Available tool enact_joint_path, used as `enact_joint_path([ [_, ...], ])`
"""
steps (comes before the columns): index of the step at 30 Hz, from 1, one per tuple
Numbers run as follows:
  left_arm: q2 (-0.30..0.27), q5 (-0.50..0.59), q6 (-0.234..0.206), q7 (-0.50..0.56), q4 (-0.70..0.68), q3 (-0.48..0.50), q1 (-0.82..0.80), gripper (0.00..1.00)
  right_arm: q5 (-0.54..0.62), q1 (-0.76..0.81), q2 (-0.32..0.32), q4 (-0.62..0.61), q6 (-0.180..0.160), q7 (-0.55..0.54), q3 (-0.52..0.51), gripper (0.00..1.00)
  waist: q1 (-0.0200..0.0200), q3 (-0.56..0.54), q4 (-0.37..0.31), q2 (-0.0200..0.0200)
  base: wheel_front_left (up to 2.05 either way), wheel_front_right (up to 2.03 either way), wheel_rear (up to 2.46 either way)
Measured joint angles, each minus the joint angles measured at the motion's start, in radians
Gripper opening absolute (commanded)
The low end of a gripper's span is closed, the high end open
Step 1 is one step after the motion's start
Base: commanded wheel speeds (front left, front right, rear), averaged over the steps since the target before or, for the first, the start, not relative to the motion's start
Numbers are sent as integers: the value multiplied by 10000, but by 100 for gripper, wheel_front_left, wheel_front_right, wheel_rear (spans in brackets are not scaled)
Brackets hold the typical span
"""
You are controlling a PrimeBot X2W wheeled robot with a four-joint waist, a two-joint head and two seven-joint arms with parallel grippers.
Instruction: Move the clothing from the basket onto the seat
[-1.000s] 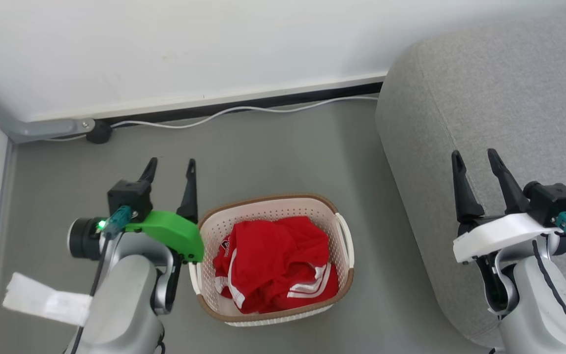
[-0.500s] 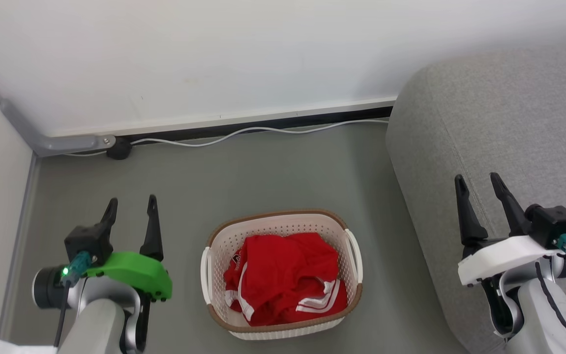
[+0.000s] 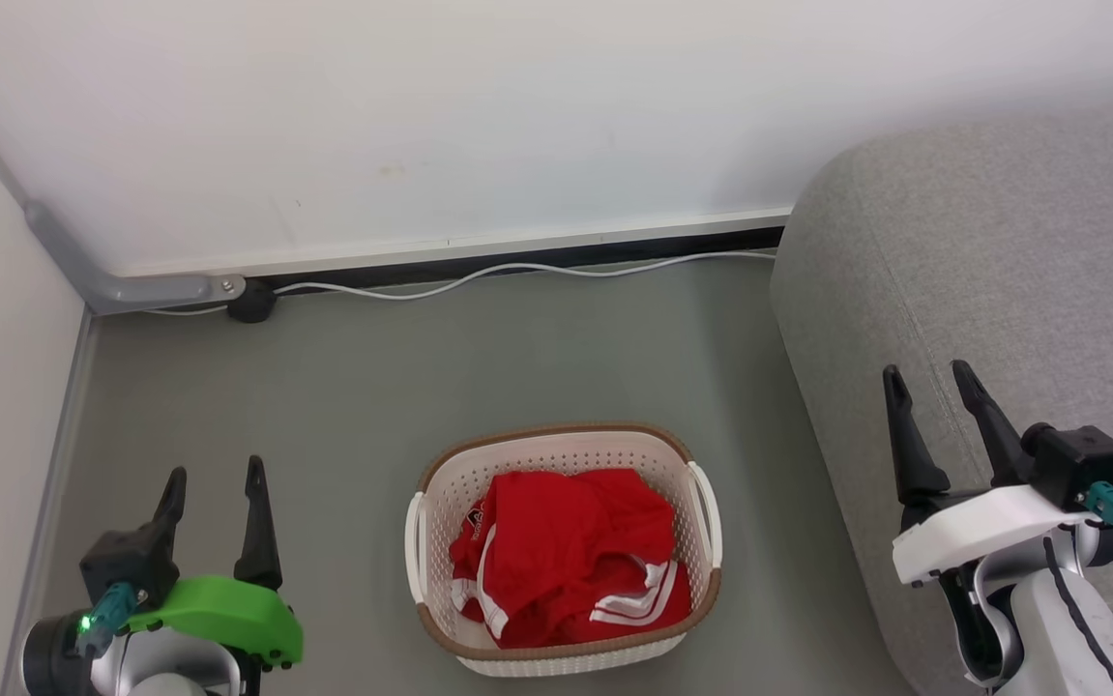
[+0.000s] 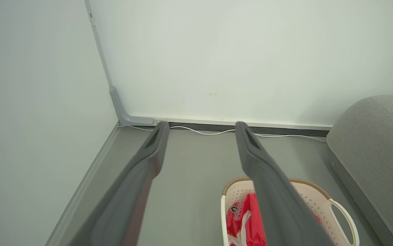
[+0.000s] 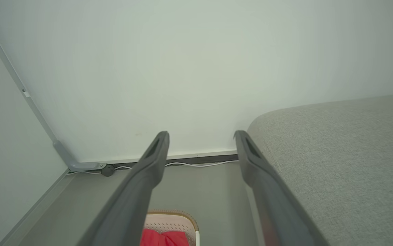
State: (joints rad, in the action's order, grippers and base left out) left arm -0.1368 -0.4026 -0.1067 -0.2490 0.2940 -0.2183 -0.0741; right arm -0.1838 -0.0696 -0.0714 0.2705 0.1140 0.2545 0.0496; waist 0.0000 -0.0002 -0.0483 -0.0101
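Grey-green smooth floor in a room corner with white walls.

**Near:**
- Lower left in the head view is the left end effector, with a green plastic shell. Its two long dark fingers are spread and released with nothing between them. It hangs over the floor, well apart from the basket.
- Lower right is the right end effector, with a white shell. Its fingers are likewise spread and empty, seen against the large light-grey woven-fabric sofa.

**Middle:**
- The cream-white perforated plastic laundry basket with a brown woven-look rim stands on the floor between the arms. It is near the sofa's rounded side, not touching.
- The bright red soft garment with white stripe trim lies crumpled inside the basket.
- There is a dark print on its left fold, probably lettering, too small to read.

**Far:** a thin white cable runs along the black skirting, a grey conduit sits in the corner, and behind them is the white wall.

**Progress:** nothing done. The garment is wholly in the basket, none of it is on the sofa, and no grasp has started. Left to do: reach in, pinch the cloth, lift, carry to the sofa, let go.

**Versus a second ago:**
- The head camera has shifted, so the whole scene sits lower in the view.
- Beyond that, the left arm was close by the basket's left rim and has drawn back well clear.
- The right arm is about the same against the sofa.
- The garment's folds and the basket are unchanged.
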Motion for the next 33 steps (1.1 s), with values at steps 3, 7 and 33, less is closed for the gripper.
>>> enact_joint_path([
  [3,-23,31,-2,0,-265,171,292,100,-8,126,52,-38,0,0,40,100,0,-24,10,0,0,0,0],
  [7,-23,104,-2,0,-464,226,544,100,-19,220,77,-54,0,0,86,100,0,-52,-5,0,0,0,0],
  [33,2,539,-4,0,-1175,355,1166,100,-96,376,94,-376,-8,0,132,100,0,234,-52,0,0,0,0],
])
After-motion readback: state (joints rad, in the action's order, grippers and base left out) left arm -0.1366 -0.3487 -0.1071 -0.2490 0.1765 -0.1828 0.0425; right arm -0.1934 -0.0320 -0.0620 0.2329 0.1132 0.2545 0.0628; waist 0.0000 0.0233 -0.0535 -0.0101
